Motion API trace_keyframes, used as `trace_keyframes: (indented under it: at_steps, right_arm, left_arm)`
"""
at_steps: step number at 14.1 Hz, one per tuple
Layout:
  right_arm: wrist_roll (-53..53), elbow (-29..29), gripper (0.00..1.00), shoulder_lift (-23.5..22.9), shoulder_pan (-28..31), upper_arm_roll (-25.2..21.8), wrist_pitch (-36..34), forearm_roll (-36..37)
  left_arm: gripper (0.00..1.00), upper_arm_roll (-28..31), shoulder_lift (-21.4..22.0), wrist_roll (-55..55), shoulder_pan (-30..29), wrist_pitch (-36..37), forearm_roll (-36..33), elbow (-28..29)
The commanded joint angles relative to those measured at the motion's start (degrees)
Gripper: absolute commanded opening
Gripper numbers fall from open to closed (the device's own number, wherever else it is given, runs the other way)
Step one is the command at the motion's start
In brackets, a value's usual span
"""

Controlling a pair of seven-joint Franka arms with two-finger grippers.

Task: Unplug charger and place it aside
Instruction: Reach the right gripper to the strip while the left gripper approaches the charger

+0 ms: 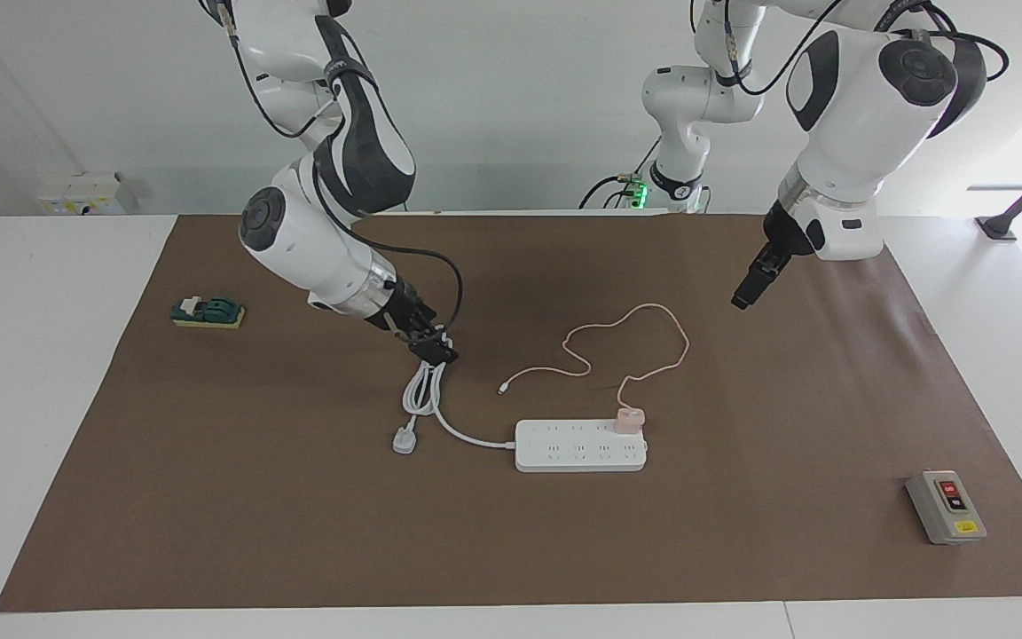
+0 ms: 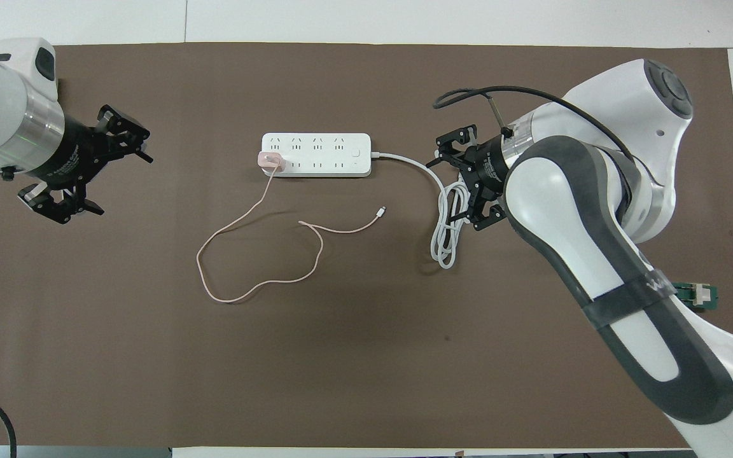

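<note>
1. The small pale pink cube-shaped charger (image 1: 629, 418) is plugged into the white multi-socket power strip (image 1: 580, 446) mid-bench, at the strip's end toward the left arm; its thin pink cable (image 1: 626, 342) loops toward the robots' edge.
2. The left claw (image 2: 115, 166) hangs spread open and empty over bare brown mat toward the left arm's end, probably lining up on the charger.
3. The right claw (image 2: 457, 178), open and empty, hangs over the strip's coiled white cord (image 1: 422, 390), probably to steady the strip.
</note>
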State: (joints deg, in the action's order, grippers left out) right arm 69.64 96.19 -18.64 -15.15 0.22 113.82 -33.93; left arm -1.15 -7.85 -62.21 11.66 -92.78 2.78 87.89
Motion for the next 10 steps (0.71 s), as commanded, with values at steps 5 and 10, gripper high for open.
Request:
trace_keyframes:
  at_steps: [5,10]
  right_arm:
    - [9.45,-16.63,1.00,-17.11,-2.07,-0.14,6.14,-11.85]
    - [13.23,-28.32,1.00,-28.45,-1.55,0.04,3.45,-18.46]
  left_arm:
    - [1.00,0.36,-7.78,-28.70,3.98,-3.46,0.74,-3.69]
    - [1.00,0.36,-15.95,-37.44,5.73,-8.44,1.53,-7.20]
